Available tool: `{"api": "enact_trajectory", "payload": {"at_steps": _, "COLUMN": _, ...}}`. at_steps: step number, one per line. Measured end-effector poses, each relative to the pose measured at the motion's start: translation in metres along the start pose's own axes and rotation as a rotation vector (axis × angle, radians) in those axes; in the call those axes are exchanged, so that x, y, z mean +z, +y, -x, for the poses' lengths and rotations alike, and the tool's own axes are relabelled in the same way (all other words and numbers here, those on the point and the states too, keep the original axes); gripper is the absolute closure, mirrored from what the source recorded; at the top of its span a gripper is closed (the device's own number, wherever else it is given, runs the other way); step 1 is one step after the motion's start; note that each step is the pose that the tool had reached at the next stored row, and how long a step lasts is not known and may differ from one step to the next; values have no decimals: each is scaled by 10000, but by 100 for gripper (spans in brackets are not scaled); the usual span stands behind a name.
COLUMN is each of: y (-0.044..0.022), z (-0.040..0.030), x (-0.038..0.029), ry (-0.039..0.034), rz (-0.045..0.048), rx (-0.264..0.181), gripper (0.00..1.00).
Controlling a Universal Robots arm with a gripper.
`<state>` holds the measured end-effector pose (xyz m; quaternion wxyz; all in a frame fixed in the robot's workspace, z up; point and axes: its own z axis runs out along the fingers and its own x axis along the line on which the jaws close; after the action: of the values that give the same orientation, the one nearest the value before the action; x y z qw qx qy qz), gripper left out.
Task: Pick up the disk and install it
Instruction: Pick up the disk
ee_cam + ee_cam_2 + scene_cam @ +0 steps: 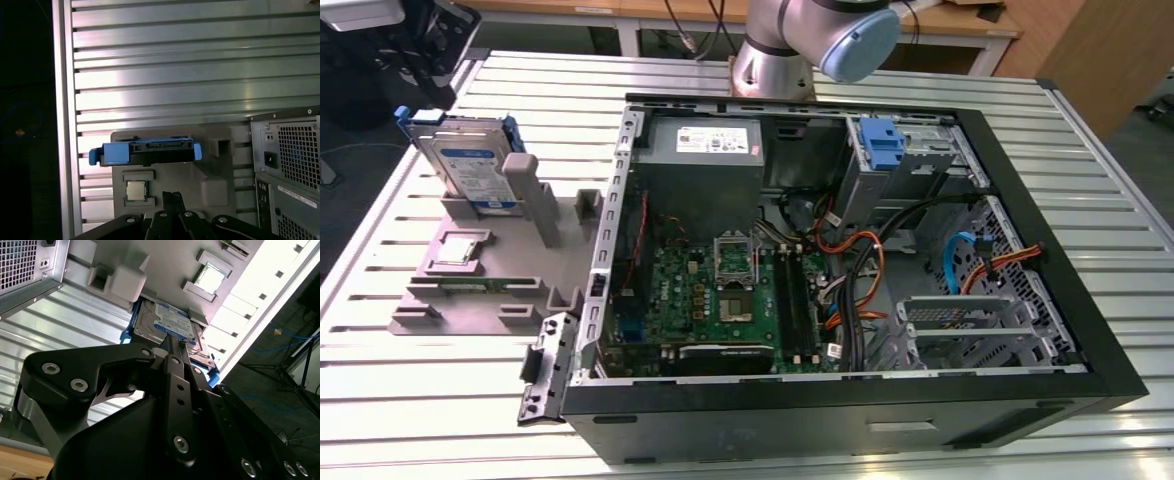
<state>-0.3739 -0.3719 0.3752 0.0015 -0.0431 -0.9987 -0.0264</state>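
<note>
The disk (467,165) stands on edge in a grey holder (467,295) on the slatted table, at the exterior view's left, beside the open computer case (1014,350). It is silver-grey with a white-and-blue label and a blue plastic frame. In the first wrist view I look down on the disk's blue top edge (147,151), and my gripper (173,196) hangs well above the holder, off to one side of the disk. In the second wrist view the disk's labelled face (170,322) lies beyond my gripper (172,340). The fingers look shut and hold nothing.
A small square chip (460,250) sits in the holder near the disk. Inside the case are a green board (720,290), a grey power supply (704,140), a bay with a blue bracket (887,145) and loose cables (867,270). The arm's base (781,60) stands behind the case.
</note>
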Motion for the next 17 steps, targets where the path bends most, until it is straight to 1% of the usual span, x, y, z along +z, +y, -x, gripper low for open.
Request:
{"api": "enact_trajectory", "payload": {"at_steps": 3, "y": -2, "z": -22, "x": 0, "ry": -2, "rz": 1, "rx": 30, "gripper": 90}}
{"api": "enact_trajectory", "payload": {"at_steps": 5, "y": -2, "z": -22, "x": 1, "ry": -13, "rz": -1, "rx": 241, "gripper": 90}}
{"api": "enact_trajectory", "payload": {"at_steps": 17, "y": -3, "z": -23, "x": 25, "ry": -127, "rz": 8, "rx": 2421, "gripper": 90}}
